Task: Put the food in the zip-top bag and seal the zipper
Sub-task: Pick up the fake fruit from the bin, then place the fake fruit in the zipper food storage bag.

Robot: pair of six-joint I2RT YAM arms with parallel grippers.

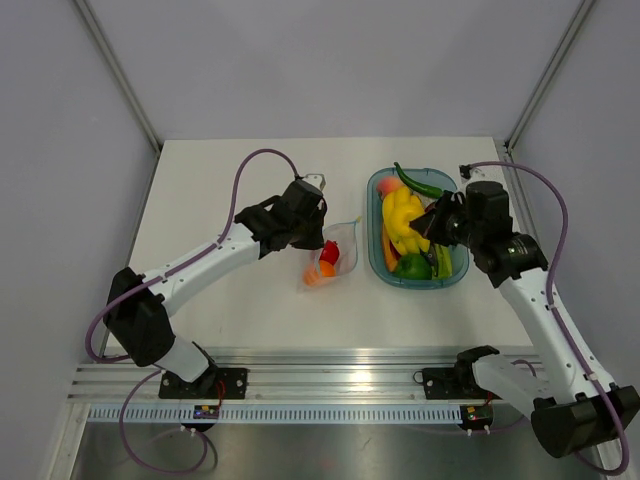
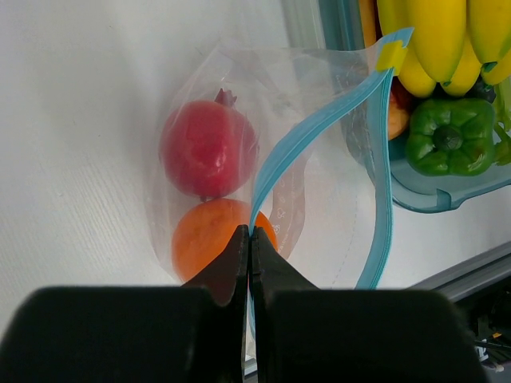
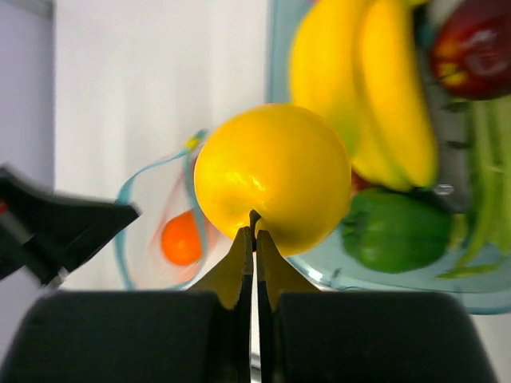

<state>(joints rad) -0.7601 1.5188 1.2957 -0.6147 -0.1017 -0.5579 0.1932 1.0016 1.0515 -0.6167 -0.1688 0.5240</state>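
So that the last fruit can go in, the left gripper [image 2: 249, 233] is pinched tight on the blue zipper [image 2: 319, 120]. This lifts one lip of the bag [image 2: 335, 199] in the middle of the bench [image 1: 230, 180]. The red fruit [image 2: 207, 148] and orange fruit [image 2: 207, 235] lie inside, touching. Nearer the right edge, the right gripper [image 3: 254, 219] is squeezed shut on the yellow fruit [image 3: 271, 175]. It holds the fruit up by the tray [image 2: 435, 195] of bananas [image 2: 435, 40], ready to carry over. The bag is not sealed yet.

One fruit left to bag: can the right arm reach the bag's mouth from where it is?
Probably yes. The left hand pinches the zipper up, holding the bag open toward the tray, and nothing stands between it and the right hand gripping the yellow fruit.
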